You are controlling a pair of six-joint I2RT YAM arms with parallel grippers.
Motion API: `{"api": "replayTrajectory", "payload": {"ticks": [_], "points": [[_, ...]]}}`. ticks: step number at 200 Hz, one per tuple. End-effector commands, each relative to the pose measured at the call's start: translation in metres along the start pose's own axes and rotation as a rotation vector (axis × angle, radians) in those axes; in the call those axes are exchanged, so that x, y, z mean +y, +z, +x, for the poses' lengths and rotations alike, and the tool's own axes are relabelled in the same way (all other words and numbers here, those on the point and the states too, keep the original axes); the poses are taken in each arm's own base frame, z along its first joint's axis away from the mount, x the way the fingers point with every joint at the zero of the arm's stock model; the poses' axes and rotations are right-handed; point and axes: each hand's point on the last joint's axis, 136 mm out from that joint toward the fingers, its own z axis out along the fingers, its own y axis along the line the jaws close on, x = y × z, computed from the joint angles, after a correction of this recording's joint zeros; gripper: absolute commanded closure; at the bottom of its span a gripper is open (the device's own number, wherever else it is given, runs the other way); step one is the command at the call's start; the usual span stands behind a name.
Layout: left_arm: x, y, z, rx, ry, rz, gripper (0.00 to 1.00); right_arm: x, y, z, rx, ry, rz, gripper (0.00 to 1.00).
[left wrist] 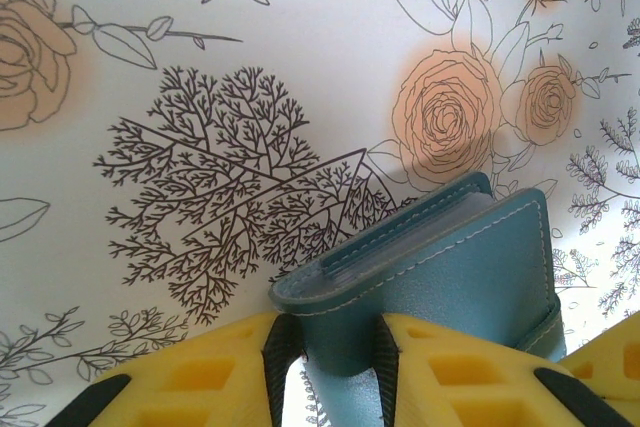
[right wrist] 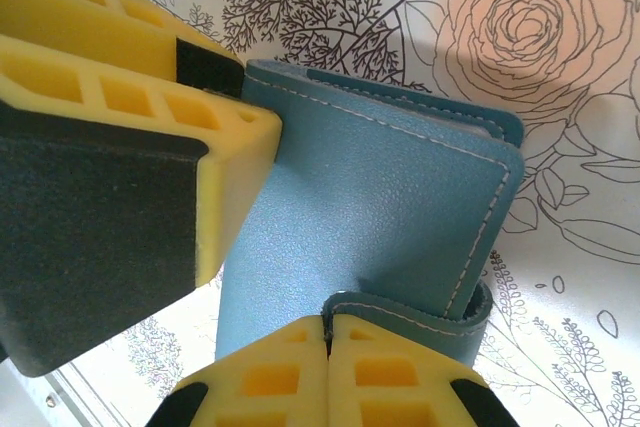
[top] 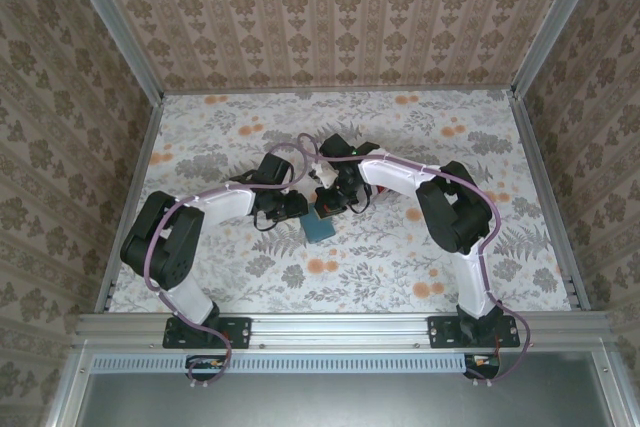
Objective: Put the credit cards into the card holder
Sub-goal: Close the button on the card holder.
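step: opening card holder | left gripper: closing on its edge | right gripper: closed, seemingly pinching flap | next: spread it open steadily

Bright, even diffuse light, soft shadow on the table at the card holder's far side, wrist views crisp, nearest edges slightly soft.

Showing a bench printed with orange roses and grey ferns, boxed by brown damask walls, edged by a metal rail in front.
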Motion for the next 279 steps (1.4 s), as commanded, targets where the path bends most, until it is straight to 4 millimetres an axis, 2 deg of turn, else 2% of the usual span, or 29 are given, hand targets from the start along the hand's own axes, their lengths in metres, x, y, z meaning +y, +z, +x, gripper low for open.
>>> {"api": "replayTrajectory", "payload": {"ticks": [1,64,155,211,225,241,254,279], "points": [[0.004,0.007,0.007,0.026,0.007,-0.026,0.69,0.017,0.004,-0.004,0.0,-0.002,-0.059,0.98],[0.005,0.007,0.007,0.027,0.01,-0.028,0.71,0.018,0.003,-0.002,0.006,0.001,-0.061,0.98],[0.008,0.007,0.01,0.025,0.004,-0.031,0.72,0.011,0.029,0.011,0.061,-0.007,-0.01,0.98],[0.008,0.009,0.01,0.023,0.0,-0.026,0.72,0.006,0.037,0.016,0.066,0.012,-0.009,0.99],[0.007,0.007,0.01,0.024,0.0,-0.026,0.72,0.008,0.031,0.011,0.035,0.008,-0.013,0.99],[0.004,-0.001,0.008,0.006,0.003,-0.017,0.71,0.008,0.021,0.005,0.005,0.019,-0.021,0.99],[-0.003,-0.015,0.003,-0.029,0.023,-0.001,0.65,0.007,0.015,0.002,-0.008,0.032,-0.024,0.99],[-0.004,-0.046,-0.003,-0.081,0.049,-0.028,0.62,-0.001,0.017,0.003,-0.005,0.058,-0.018,0.99]]}}
